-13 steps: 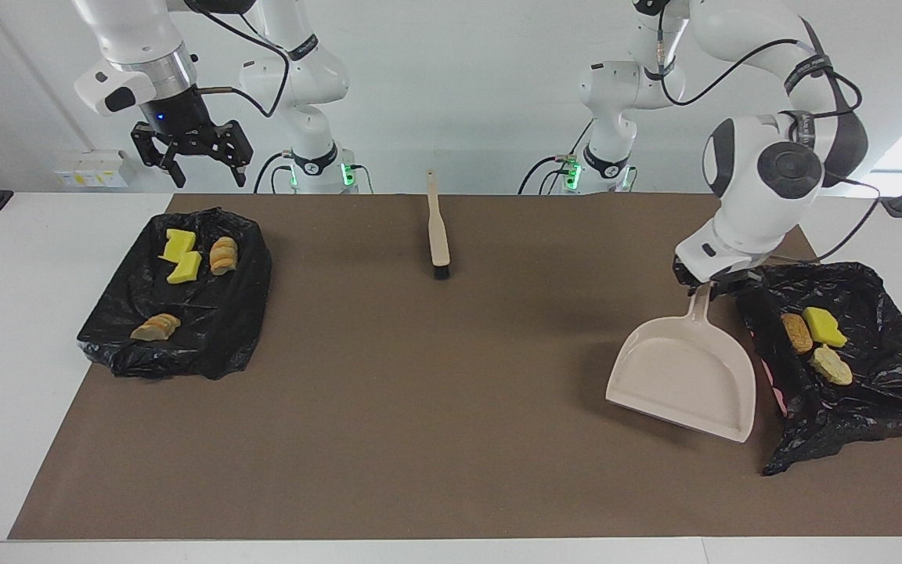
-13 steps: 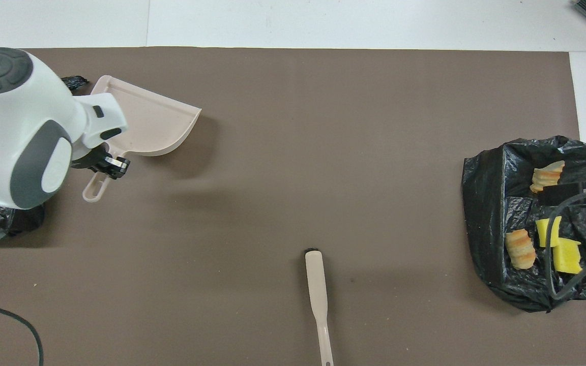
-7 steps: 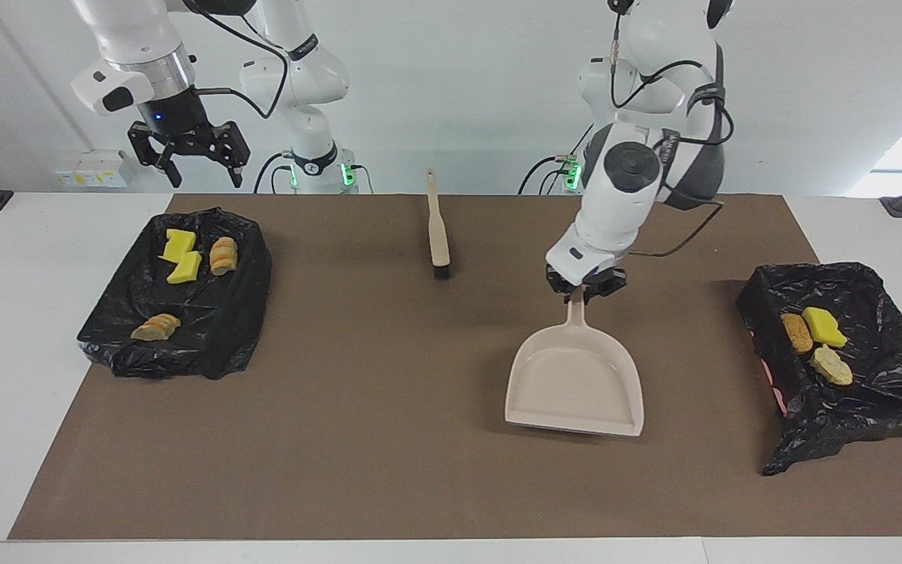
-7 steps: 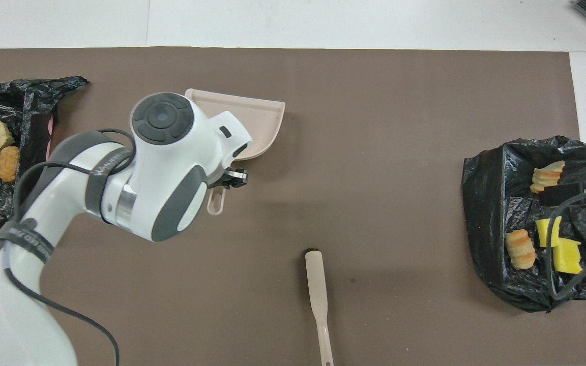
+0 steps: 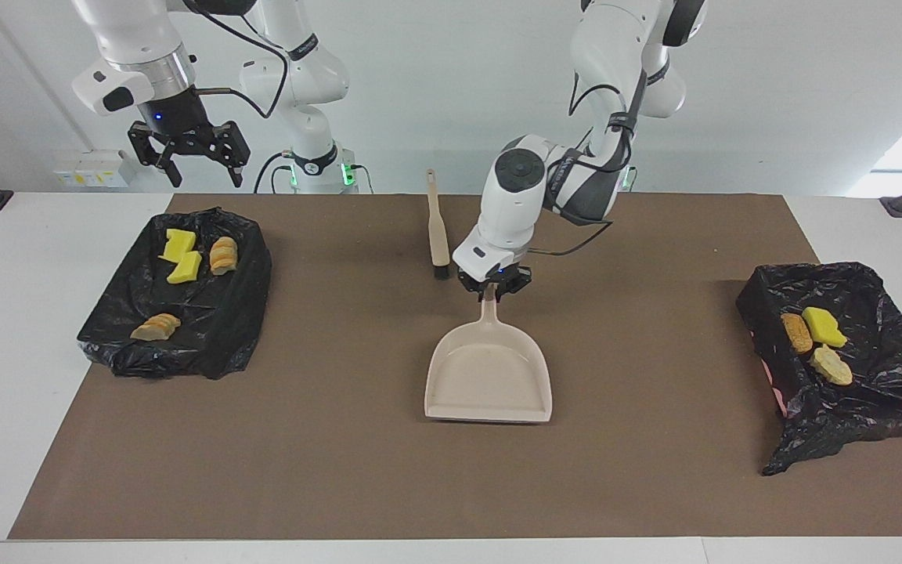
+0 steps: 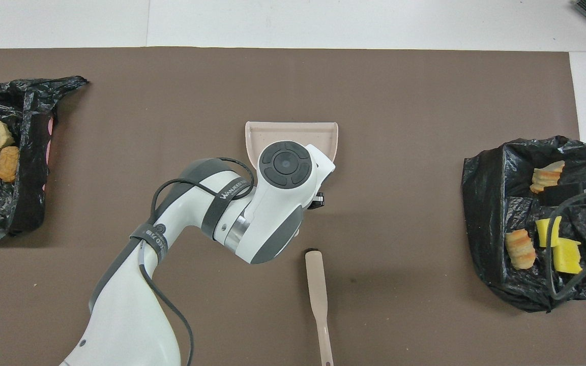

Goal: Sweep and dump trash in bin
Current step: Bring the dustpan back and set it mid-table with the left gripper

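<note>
My left gripper [image 5: 492, 291] is shut on the handle of the beige dustpan [image 5: 490, 376], which is empty and sits low over the middle of the mat. In the overhead view my arm covers the handle and only the pan's mouth [image 6: 292, 133] shows. The trash lies in two black-lined bins: yellow sponge bits [image 5: 179, 244] and bread chunks [image 5: 223, 254] in the bin [image 5: 239, 313] at the right arm's end, and more trash [image 5: 824, 325] in the bin [image 5: 882, 290] at the left arm's end. My right gripper [image 5: 210, 180] hangs open, raised over the first bin's middle.
The beige brush [image 5: 438, 227] with black bristles lies on the mat beside the dustpan handle, nearer to the robots, its handle pointing toward them. A brown mat [image 5: 341, 470] covers most of the white table.
My left arm has carried the dustpan from beside the bin at its own end of the table to the middle of the mat, turning it square to the table. The right arm has barely moved.
</note>
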